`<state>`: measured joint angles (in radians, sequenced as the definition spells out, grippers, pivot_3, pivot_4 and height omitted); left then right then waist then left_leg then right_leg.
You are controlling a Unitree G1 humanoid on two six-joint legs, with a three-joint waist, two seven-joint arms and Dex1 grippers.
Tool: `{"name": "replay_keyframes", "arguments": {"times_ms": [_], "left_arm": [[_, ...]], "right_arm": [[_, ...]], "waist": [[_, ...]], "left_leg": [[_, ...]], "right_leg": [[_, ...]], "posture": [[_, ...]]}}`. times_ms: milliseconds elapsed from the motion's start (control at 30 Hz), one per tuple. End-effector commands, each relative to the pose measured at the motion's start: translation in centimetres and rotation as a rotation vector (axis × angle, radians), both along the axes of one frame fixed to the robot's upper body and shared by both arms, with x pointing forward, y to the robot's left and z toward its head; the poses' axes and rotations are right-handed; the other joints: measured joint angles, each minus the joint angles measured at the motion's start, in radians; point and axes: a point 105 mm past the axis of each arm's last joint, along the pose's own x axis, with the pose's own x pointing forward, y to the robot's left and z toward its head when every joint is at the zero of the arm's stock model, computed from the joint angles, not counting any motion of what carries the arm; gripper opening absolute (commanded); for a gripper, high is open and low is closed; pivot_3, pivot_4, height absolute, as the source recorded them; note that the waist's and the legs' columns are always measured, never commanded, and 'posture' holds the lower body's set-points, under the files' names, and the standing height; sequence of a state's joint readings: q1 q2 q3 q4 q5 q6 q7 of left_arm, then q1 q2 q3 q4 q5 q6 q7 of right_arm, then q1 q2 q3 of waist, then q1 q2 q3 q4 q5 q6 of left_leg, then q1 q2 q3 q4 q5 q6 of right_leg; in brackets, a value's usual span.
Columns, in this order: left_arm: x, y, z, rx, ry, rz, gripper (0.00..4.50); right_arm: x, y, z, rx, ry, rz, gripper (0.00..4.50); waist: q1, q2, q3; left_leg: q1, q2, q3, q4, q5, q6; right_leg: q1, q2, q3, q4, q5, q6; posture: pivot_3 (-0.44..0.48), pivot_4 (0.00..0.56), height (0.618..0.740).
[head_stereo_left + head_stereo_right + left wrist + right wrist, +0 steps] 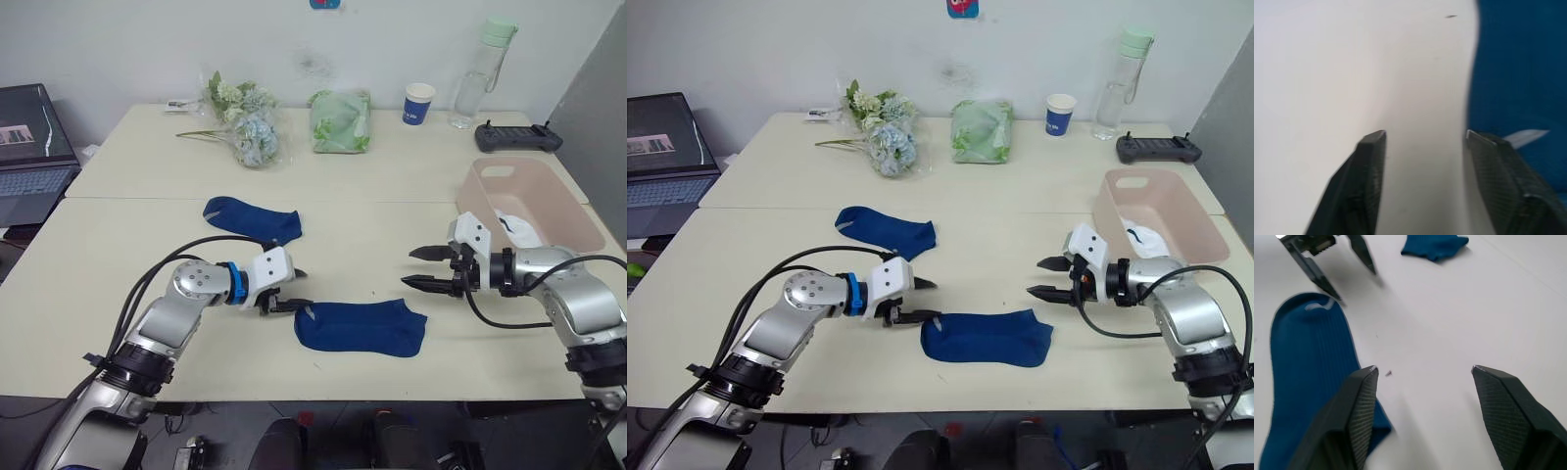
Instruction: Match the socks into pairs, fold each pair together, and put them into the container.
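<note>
Head views: left gripper is open, fingers spread, tips right at the left end of the near navy sock. That sock lies flat w/ its long axis left-right, near edge of the table. Right gripper is open too, empty, just off the sock's far right end. Second navy sock lies farther back, to the left. Pink tub sits far right w/ something white inside.

Left wrist view: fingers apart, sock edge beside one tip.

Right wrist view: fingers apart, sock end by one tip.

Judgement: left arm is a touch nearer.
</note>
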<state>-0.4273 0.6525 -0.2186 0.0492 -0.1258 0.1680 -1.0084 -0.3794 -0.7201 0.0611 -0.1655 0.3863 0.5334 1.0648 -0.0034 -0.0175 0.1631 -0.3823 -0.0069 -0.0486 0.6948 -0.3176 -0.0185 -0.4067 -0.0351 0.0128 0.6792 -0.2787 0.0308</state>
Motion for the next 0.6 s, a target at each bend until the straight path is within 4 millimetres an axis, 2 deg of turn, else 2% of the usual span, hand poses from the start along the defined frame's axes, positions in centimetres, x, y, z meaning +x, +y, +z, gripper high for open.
{"name": "replay_keyframes", "arguments": {"times_ms": [33,100,167,233,333,433,500,600], "left_arm": [[-2.6,-2.0,2.9,-0.175,-0.035,-0.094,3.47],[-3.7,-2.6,3.0,-0.22,-0.016,-0.122,3.48],[-4.2,-2.8,2.3,-0.216,-0.007,-0.125,3.1],[-4.9,-2.8,0.8,-0.18,0.017,-0.137,2.58],[-5.2,-2.6,-0.7,-0.141,0.042,-0.134,1.53],[-5.1,-2.1,-2.7,-0.104,0.075,-0.096,0.69],[-4.8,-1.7,-3.4,-0.086,0.071,-0.074,0.07],[-4.4,-0.3,-4.2,-0.047,0.057,-0.042,0.02]], "right_arm": [[-2.2,2.3,0.7,0.06,-0.063,0.067,2.9],[-2.7,3.1,0.0,0.062,-0.077,0.072,2.48],[-2.8,3.7,-0.9,0.038,-0.096,0.075,1.84],[-2.7,4.3,-1.8,0.027,-0.115,0.071,1.09],[-2.6,4.6,-2.9,-0.002,-0.121,0.066,0.01],[-2.8,3.6,-5.4,-0.108,-0.131,0.066,0.0],[-2.8,2.8,-6.2,-0.122,-0.115,0.045,0.0],[-2.8,1.1,-6.3,-0.069,-0.04,-0.043,0.0]], "waist": [[-0.001,0.0,0.0],[0.0,0.0,0.0],[-0.001,0.0,0.0],[-0.003,0.0,0.0],[-0.004,0.0,0.0],[-0.002,0.0,0.0],[0.001,0.0,0.0],[0.001,0.001,0.0]], "left_leg": [[0.0,0.0,0.0,0.0,0.0,0.0],[0.0,0.0,0.0,0.0,0.0,0.0],[0.0,0.0,0.0,0.0,0.0,0.0],[0.002,-0.001,0.001,0.0,0.0,0.0],[0.002,0.0,0.0,0.0,0.0,0.0],[0.002,-0.001,0.001,0.0,0.0,0.0],[0.002,-0.001,0.001,0.0,0.0,0.0],[0.002,-0.001,0.001,0.0,0.0,0.0]], "right_leg": [[0.0,0.0,0.0,0.0,0.0,0.0],[0.0,-0.001,0.0,0.0,0.0,0.0],[0.0,-0.001,0.0,0.001,0.0,0.0],[0.001,-0.001,0.001,0.001,0.0,0.0],[0.001,0.001,0.0,0.001,0.0,0.0],[0.001,0.001,0.0,0.0,0.0,0.0],[0.001,0.001,0.0,0.0,0.0,0.0],[0.001,0.0,0.0,0.0,0.0,0.0]], "posture": [[0.0,0.15,0.74],[0.0,0.15,0.74],[0.0,0.15,0.74],[0.0,0.15,0.74],[0.0,0.15,0.74],[0.0,0.15,0.74],[0.0,0.15,0.74],[0.0,0.15,0.74]]}}
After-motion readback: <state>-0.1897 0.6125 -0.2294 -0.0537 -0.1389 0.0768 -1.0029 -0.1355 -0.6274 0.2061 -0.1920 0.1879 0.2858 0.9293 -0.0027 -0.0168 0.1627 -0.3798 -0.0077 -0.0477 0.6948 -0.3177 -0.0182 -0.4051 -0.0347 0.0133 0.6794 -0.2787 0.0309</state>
